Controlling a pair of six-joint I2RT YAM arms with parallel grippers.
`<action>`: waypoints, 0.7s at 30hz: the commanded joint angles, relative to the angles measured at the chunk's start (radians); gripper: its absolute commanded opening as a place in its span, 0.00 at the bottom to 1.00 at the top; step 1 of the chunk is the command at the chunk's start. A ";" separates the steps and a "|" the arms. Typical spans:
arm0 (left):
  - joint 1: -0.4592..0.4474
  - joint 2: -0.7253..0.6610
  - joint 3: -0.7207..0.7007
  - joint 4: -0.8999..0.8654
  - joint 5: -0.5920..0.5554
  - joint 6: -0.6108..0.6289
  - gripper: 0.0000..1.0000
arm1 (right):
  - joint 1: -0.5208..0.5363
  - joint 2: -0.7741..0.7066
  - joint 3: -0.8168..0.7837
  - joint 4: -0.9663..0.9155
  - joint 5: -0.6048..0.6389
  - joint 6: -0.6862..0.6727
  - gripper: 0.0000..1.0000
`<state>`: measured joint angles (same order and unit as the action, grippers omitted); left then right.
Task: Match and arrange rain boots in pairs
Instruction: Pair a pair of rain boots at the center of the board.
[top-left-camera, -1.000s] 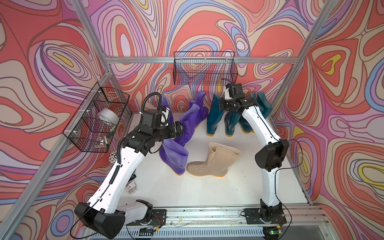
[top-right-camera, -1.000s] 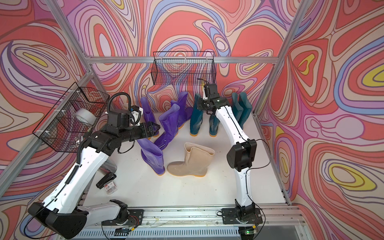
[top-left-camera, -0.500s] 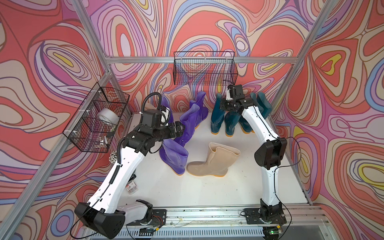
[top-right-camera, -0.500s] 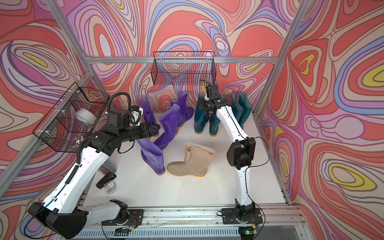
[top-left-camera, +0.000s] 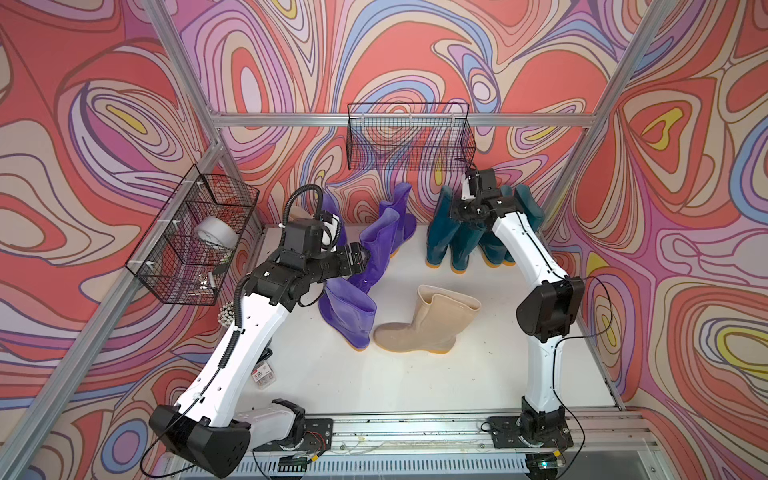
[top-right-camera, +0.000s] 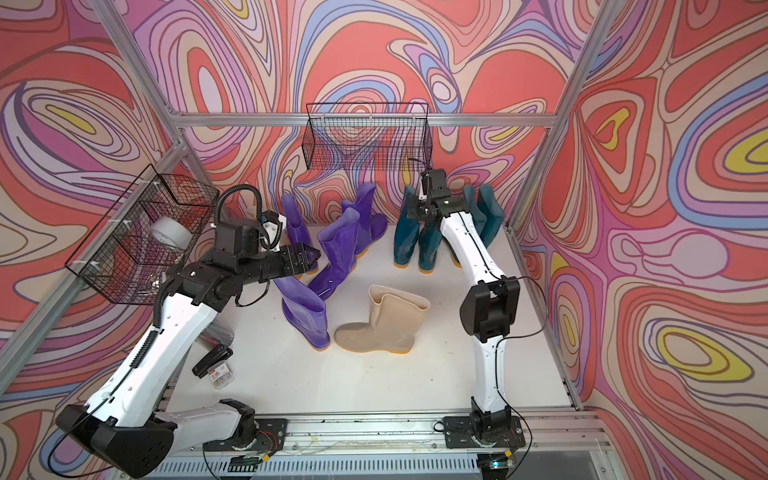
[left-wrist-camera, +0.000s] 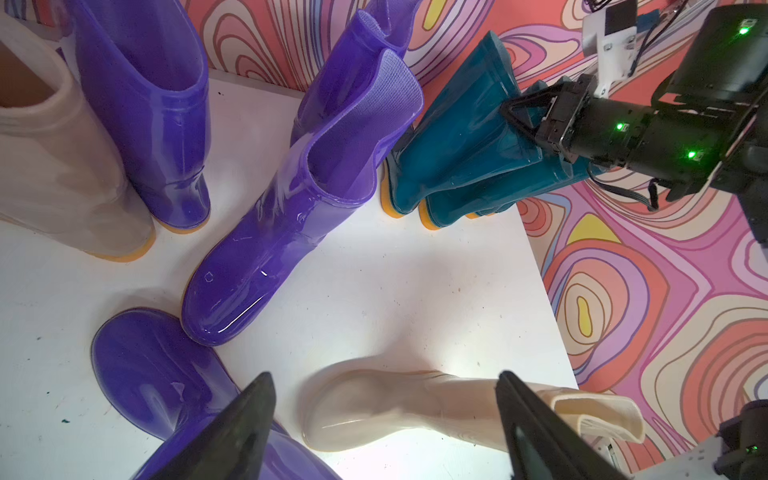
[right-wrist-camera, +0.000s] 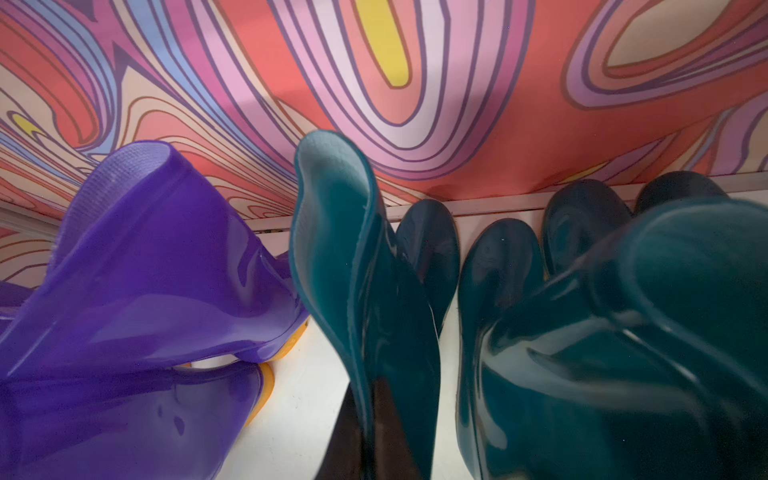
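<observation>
Rain boots stand sorted roughly by colour on the white desk (top-left-camera: 478, 374). Four teal boots (top-left-camera: 494, 245) crowd the far right corner, toes toward the far wall. The right hand (top-left-camera: 459, 212) reaches into them from above and is pinched tight on the thin cuff of the held teal boot (right-wrist-camera: 361, 291), the one next to the purple group; its cuff is pressed flat in the grip.

Four purple boots (top-left-camera: 399, 208) fill the far middle and left. Two stand by the far wall, the leaning purple boot (top-right-camera: 336, 245) tilts to the right in front of them, and the near purple boot (top-left-camera: 349, 311) stands closer in, its top under the left arm. The left hand (top-right-camera: 313, 257) hangs just beside the leaning boot's shaft, spread wide and holding nothing; I cannot tell whether it touches. In the left wrist view its fingers (left-wrist-camera: 249, 424) stand far apart above the desk.

One beige boot (top-left-camera: 432, 324) stands on its sole mid-desk, toe pointing left, just beside the near purple boot. The second beige boot (left-wrist-camera: 54, 158) stands far left, right next to a purple one.

A wire basket (top-left-camera: 195, 241) on the left wall holds a tape roll (top-left-camera: 216, 237).
</observation>
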<state>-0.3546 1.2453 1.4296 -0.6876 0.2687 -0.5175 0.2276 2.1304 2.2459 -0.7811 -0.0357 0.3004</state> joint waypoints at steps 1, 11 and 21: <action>-0.003 -0.003 -0.011 0.013 0.009 -0.008 0.85 | -0.007 -0.050 -0.011 0.015 0.030 -0.019 0.00; -0.003 -0.006 -0.008 0.007 0.010 -0.009 0.85 | -0.011 -0.077 -0.024 0.007 0.072 -0.046 0.00; -0.007 -0.001 -0.017 0.022 0.016 -0.018 0.85 | -0.014 -0.081 0.010 -0.046 0.065 -0.077 0.00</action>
<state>-0.3550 1.2453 1.4265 -0.6830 0.2726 -0.5251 0.2226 2.1075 2.2272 -0.8204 0.0147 0.2409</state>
